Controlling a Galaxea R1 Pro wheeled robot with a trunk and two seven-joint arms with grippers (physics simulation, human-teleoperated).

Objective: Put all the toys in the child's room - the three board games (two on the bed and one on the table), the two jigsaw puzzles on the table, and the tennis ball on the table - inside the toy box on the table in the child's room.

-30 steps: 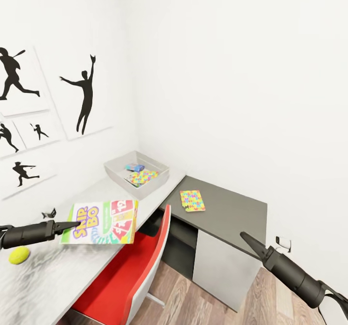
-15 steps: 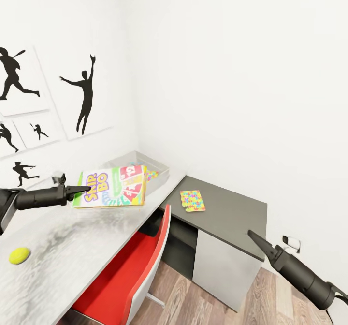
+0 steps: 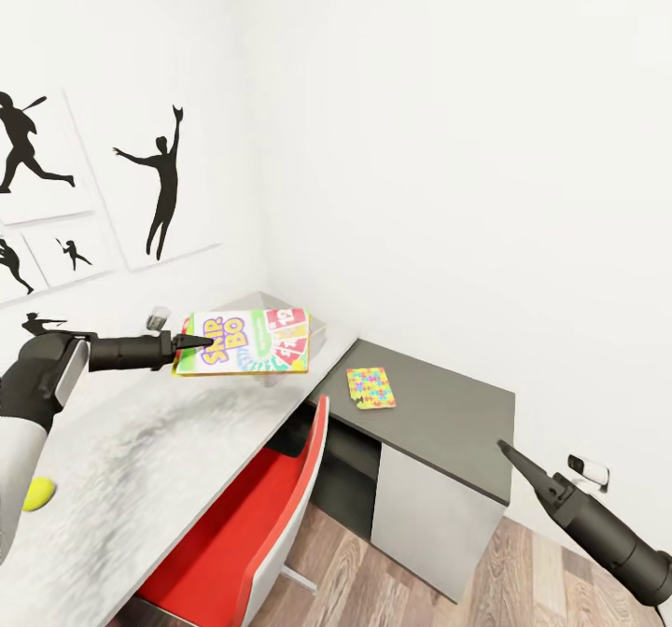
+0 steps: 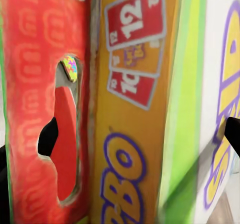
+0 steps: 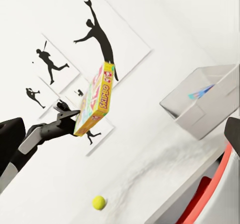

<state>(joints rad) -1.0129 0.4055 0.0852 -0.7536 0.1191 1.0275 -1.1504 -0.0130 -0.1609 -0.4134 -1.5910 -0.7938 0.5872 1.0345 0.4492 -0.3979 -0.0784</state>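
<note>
Grey toy box (image 5: 202, 104), something blue inside, SKIP-BO game (image 3: 245, 341) above

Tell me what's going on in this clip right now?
The left end effector is shut on the SKIP-BO box and holds it in the air near the grey toy box at the back of the table. One jigsaw puzzle lies on the dark end section and the tennis ball sits on the pale top. The right end effector hangs idle, holding nothing.
</note>
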